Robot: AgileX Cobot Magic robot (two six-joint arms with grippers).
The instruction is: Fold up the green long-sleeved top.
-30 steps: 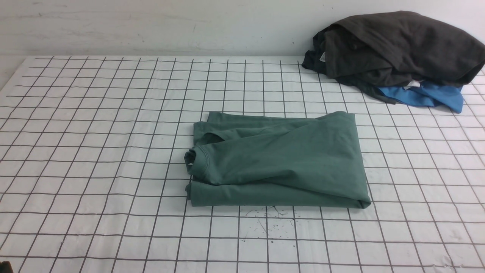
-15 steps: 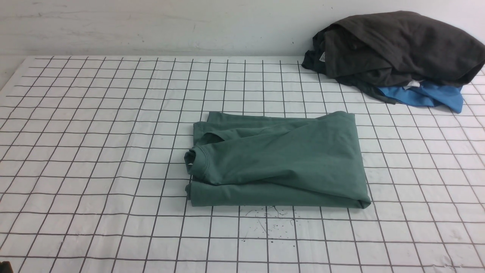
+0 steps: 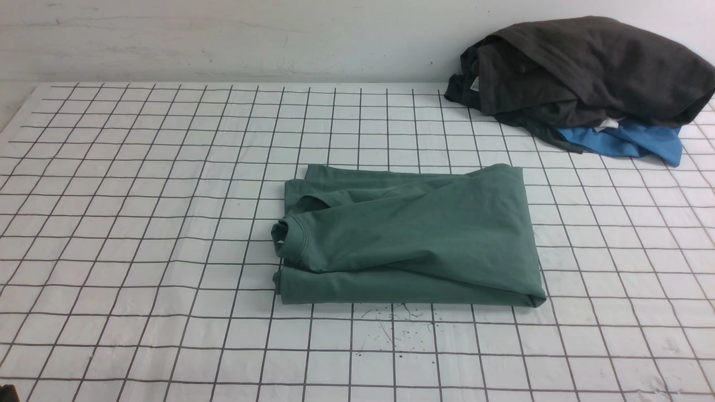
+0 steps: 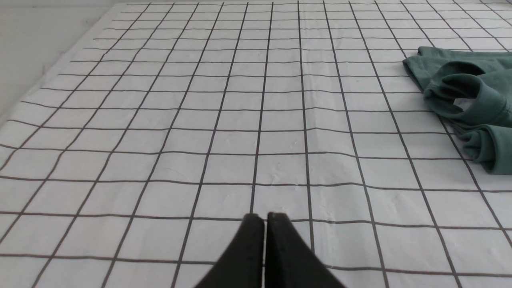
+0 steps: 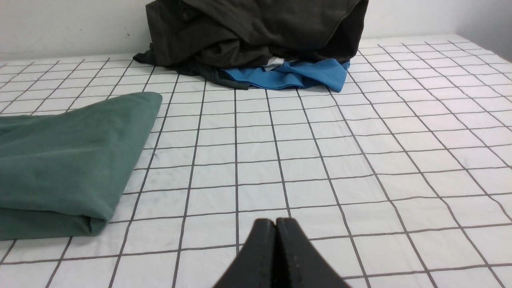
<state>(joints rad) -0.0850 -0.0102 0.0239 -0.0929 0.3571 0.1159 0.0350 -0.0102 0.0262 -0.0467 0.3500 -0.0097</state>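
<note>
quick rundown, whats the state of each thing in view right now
green long-sleeved top: folded into a flat rectangle on the table, collar at its left end, nothing touching it
dark grey garment: crumpled in a heap at the far right, against the wall
blue garment: bunched, partly under the dark heap
left gripper: shut, empty, over bare cloth
right gripper: shut, empty, clear of the top

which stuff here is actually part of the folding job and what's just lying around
Part of the job:
- green long-sleeved top, lying folded in the middle of the table
- left gripper and right gripper, fingers shut, holding nothing

Just lying about:
- dark grey garment, heaped at the far right corner
- blue garment, partly under that heap
- checked table cover
</note>
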